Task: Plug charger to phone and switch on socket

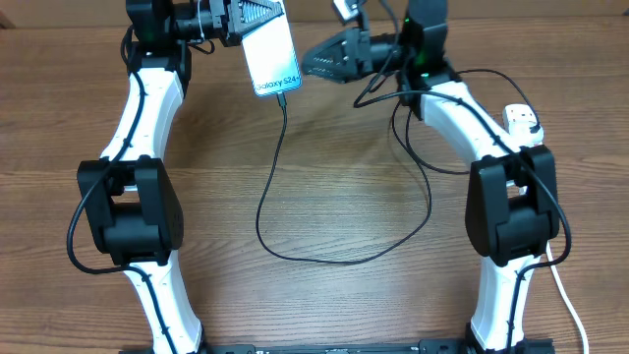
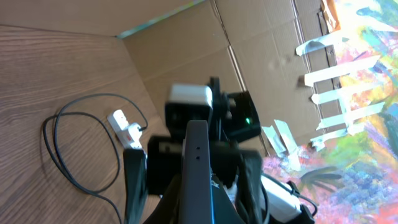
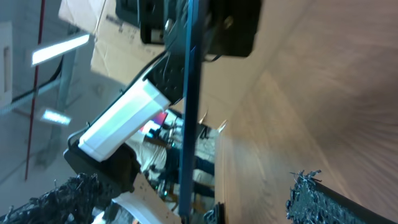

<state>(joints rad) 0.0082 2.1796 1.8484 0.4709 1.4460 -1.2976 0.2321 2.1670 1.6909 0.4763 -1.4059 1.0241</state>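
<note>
My left gripper point(image 1: 248, 22) is shut on the phone point(image 1: 270, 54) and holds it off the table at the far middle, with the light screen facing up. The charger's black cable point(image 1: 270, 187) meets the phone's lower edge, loops across the table and runs to the white socket point(image 1: 521, 120) at the right. My right gripper point(image 1: 309, 57) is open, right next to the phone's right edge. In the right wrist view the phone point(image 3: 189, 93) shows edge-on between the open fingers point(image 3: 186, 202). In the left wrist view the phone point(image 2: 198, 168) is edge-on, with the socket point(image 2: 124, 127) and cable point(image 2: 59, 149) beyond.
The socket's white cord point(image 1: 567, 295) runs down the right side past the right arm's base. A cardboard wall point(image 2: 205, 50) stands behind the table's far edge. Both arm bases stand at the near left and near right.
</note>
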